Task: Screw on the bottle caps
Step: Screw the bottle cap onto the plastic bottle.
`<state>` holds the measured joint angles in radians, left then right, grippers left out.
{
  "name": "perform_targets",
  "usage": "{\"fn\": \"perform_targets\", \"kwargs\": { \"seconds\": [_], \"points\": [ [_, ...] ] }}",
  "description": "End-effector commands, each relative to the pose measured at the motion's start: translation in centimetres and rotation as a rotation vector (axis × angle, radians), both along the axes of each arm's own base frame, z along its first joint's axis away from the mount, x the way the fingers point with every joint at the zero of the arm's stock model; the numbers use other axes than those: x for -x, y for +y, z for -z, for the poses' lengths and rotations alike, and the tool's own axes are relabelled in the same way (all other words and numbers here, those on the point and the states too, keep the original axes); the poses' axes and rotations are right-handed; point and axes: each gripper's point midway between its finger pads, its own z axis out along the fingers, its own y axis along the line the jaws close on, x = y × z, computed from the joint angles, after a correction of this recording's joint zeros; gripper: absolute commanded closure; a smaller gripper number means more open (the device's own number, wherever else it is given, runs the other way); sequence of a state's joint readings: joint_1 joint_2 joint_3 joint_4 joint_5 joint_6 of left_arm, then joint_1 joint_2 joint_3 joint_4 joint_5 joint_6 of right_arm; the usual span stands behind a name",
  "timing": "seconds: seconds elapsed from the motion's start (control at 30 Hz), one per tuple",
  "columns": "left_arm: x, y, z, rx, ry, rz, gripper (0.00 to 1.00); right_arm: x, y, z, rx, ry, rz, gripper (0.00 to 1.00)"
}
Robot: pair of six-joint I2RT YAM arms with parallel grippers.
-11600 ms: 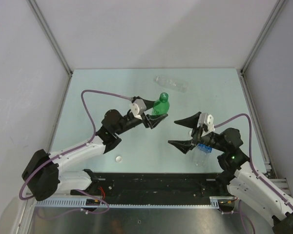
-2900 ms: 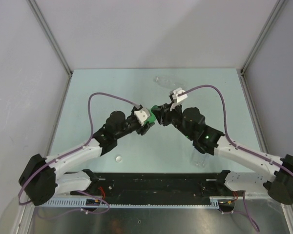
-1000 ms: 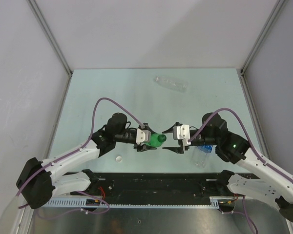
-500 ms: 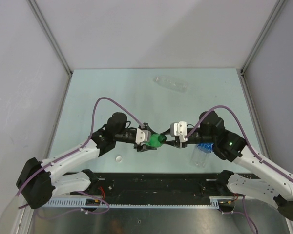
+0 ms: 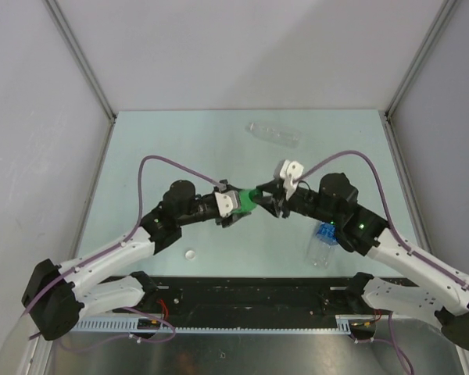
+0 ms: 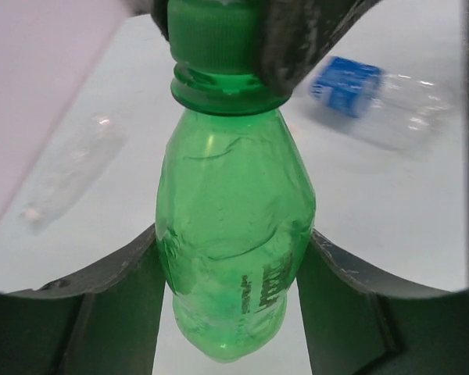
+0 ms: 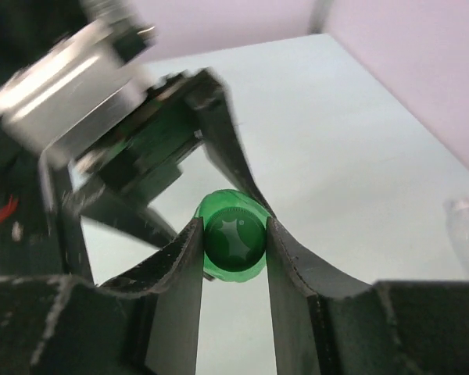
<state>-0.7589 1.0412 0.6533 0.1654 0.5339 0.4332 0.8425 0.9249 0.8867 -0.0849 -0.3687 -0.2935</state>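
My left gripper (image 5: pixel 236 205) is shut on the translucent green bottle (image 6: pixel 234 234), its fingers pressed against both sides of the body. The bottle is held off the table, neck pointing right. The green cap (image 7: pixel 234 238) sits on that neck, and my right gripper (image 5: pixel 266 199) is shut on it, one finger on each side (image 7: pixel 191 242). The clear bottle with a blue label (image 5: pixel 323 242) lies near the right arm. The clear unlabelled bottle (image 5: pixel 273 134) lies at the back. One white cap (image 5: pixel 190 254) rests on the table by the left arm.
The pale green table (image 5: pixel 141 156) is fenced by grey walls on the left, back and right. A black rail (image 5: pixel 242 293) runs along the near edge between the arm bases. Purple cables arc above both arms.
My right gripper has come in from the right and closed on the green cap. My left gripper and the green bottle have shifted down closer to the table.
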Motion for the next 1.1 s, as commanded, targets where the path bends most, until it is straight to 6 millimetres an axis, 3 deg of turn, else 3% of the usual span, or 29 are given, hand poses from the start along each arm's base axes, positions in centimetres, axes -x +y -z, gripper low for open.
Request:
{"fn": "perform_targets", "kwargs": {
  "seconds": [0.0,0.07,0.23,0.43,0.53,0.63,0.8,0.93,1.07],
  "points": [
    [-4.9,1.1,-9.4,0.291,-0.203,-0.319,1.00,-7.2,-1.2,0.8,-0.230,0.316,0.516,0.97],
    [-6.5,1.2,-9.4,0.292,-0.222,-0.413,1.00,-8.6,-1.1,1.5,-0.300,0.395,0.625,0.99],
    [-10.2,1.8,-9.4,0.300,-0.234,-0.614,1.00,-10.7,-2.0,0.9,-0.552,0.518,0.848,1.00],
    [-11.1,1.5,-8.3,0.280,-0.225,-0.650,1.00,-11.6,-1.5,0.0,-0.647,0.529,0.896,0.97],
    [-10.9,1.5,-7.2,0.262,-0.214,-0.640,1.00,-11.5,-1.0,-0.5,-0.635,0.519,0.870,0.85],
    [-10.0,1.3,-5.7,0.236,-0.198,-0.595,1.00,-10.9,-0.2,-1.7,-0.599,0.478,0.781,0.64],
    [-8.1,0.9,-4.0,0.200,-0.178,-0.495,1.00,-8.8,-0.3,-5.8,-0.536,0.298,0.583,0.19],
    [-6.3,0.5,-2.9,0.136,-0.163,-0.392,1.00,-6.1,-1.0,-7.8,-0.419,0.123,0.409,0.06],
    [-3.7,-0.3,-1.6,0.054,-0.121,-0.223,1.00,-3.1,-1.6,-6.4,-0.218,-0.017,0.221,0.04]
  ]
}}
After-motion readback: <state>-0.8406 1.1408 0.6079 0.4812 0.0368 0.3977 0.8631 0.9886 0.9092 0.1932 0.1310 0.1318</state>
